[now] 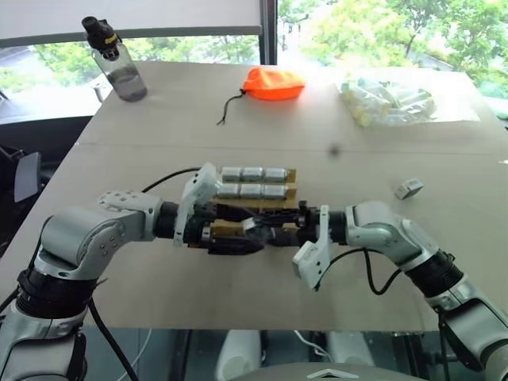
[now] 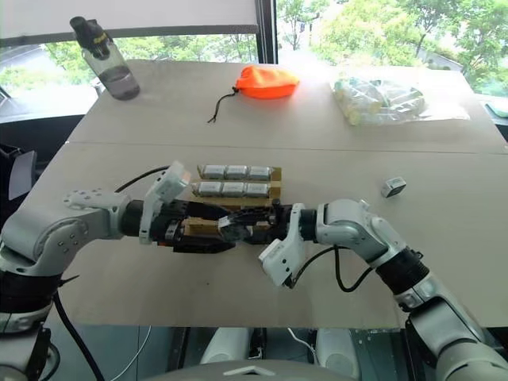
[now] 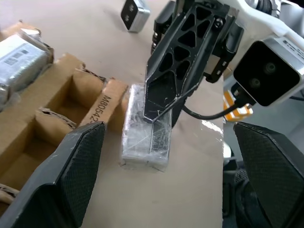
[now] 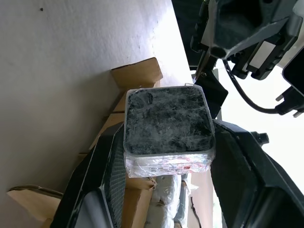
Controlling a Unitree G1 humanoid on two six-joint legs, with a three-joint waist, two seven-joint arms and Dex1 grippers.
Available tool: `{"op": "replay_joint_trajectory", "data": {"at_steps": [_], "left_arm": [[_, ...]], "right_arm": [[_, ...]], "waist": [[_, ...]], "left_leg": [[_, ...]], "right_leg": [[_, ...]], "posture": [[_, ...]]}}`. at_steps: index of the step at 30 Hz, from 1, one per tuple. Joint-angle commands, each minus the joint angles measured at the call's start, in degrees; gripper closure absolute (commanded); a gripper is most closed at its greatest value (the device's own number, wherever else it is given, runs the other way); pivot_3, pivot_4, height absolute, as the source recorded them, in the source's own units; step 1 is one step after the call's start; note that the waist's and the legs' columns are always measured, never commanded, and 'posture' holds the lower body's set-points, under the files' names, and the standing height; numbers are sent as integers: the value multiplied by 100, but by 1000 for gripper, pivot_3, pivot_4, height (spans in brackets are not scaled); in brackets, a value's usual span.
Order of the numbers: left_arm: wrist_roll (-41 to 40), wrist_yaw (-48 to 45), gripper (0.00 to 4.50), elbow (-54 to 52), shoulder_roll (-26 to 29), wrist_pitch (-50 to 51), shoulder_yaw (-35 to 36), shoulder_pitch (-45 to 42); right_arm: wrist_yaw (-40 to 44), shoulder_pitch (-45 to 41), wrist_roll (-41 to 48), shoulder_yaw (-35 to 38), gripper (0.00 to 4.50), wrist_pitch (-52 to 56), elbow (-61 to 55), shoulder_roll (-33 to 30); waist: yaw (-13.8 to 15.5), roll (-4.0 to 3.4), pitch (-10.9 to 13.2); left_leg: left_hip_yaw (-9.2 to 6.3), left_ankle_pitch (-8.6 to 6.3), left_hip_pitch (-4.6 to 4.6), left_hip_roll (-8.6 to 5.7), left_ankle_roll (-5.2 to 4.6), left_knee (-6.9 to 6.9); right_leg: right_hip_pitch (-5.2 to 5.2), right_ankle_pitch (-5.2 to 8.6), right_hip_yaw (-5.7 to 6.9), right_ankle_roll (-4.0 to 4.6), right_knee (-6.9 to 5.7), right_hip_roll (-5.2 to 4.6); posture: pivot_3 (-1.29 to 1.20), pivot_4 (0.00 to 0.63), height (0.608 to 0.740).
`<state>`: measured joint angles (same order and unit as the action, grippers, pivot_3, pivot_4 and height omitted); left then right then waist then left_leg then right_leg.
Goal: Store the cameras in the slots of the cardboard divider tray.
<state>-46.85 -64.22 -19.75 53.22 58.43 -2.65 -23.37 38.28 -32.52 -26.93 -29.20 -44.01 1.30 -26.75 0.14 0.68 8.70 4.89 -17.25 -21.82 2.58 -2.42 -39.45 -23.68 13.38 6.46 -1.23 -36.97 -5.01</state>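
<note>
Near the table's front edge, in its middle, the right gripper (image 3: 159,102) holds a wrapped camera (image 3: 145,126) clamped between its two fingers, just outside the tray's (image 1: 279,203) front row. That row, seen in the left wrist view, has open, empty slots, while the two rows behind it each carry three cameras (image 1: 252,182) lying side by side. The held camera sits just beside the front row's outer cardboard wall, its long axis running roughly along that wall, so it lies next to a slot rather than over one. The left gripper (image 3: 166,185) faces it from the opposite side with its fingers spread wide, one on each side of the held camera and touching nothing. Both arms are close, but the right one already has the piece; the left looks placed either to take it over or to steady the tray. The coming move likely turns on shifting the camera sideways across the wall and down into the nearest empty slot. One more camera (image 1: 409,188) lies loose near the table's right edge, well apart from the tray.
</note>
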Motion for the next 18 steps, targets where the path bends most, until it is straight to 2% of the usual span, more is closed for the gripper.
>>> {"op": "replay_joint_trajectory", "data": {"at_steps": [1, 10, 11, 12, 13, 17, 18], "left_arm": [[209, -163, 0, 27, 68, -203, -120, -152], [351, -317, 0, 217, -59, -367, -166, -291], [352, -324, 417, 230, -71, -370, -159, -293], [385, -333, 417, 240, -75, -413, -162, -283], [391, -345, 724, 248, -85, -431, -156, -278], [380, -410, 2443, 242, -80, -420, -182, -277], [401, -440, 2988, 232, -60, -441, -207, -264]], "right_arm": [[-64, -110, 83, 10, 2557, -48, -89, 71], [-21, -110, 79, -90, 2557, -72, -62, 134], [-13, -111, 84, -106, 2557, -78, -51, 139], [1, -106, 93, -123, 2557, -70, -40, 140], [-3, -111, 90, -137, 2557, -78, -13, 132], [23, -132, 127, -154, 2557, -74, 11, 123], [31, -140, 136, -153, 2557, -67, 7, 125]], "waist": [[-9, 0, 0], [-49, 0, 0], [-49, 0, 0], [-58, 0, 0], [-68, 0, 0], [-70, 0, 1], [-73, 0, 0]], "left_leg": [[-1, 0, 0, -1, 0, 0], [-1, 0, -1, 0, 0, 0], [-1, 0, -1, 0, 0, 0], [0, 0, -1, 0, 0, 0], [0, 0, -1, 0, 0, 0], [0, 0, -1, 1, 0, -1], [0, 0, -1, 1, 0, -1]], "right_leg": [[0, 0, 1, 0, 0, 0], [0, 0, 0, 0, 0, 0], [0, 0, 0, 0, 0, 0], [0, 0, 0, 0, 0, 0], [0, 0, 0, 0, 0, 0], [0, 0, 0, 0, 0, 0], [0, 0, 0, 0, 0, 0]], "posture": [[0, 150, 726], [0, 150, 726], [0, 150, 726], [0, 150, 726], [0, 150, 726], [0, 150, 726], [0, 150, 726]]}}
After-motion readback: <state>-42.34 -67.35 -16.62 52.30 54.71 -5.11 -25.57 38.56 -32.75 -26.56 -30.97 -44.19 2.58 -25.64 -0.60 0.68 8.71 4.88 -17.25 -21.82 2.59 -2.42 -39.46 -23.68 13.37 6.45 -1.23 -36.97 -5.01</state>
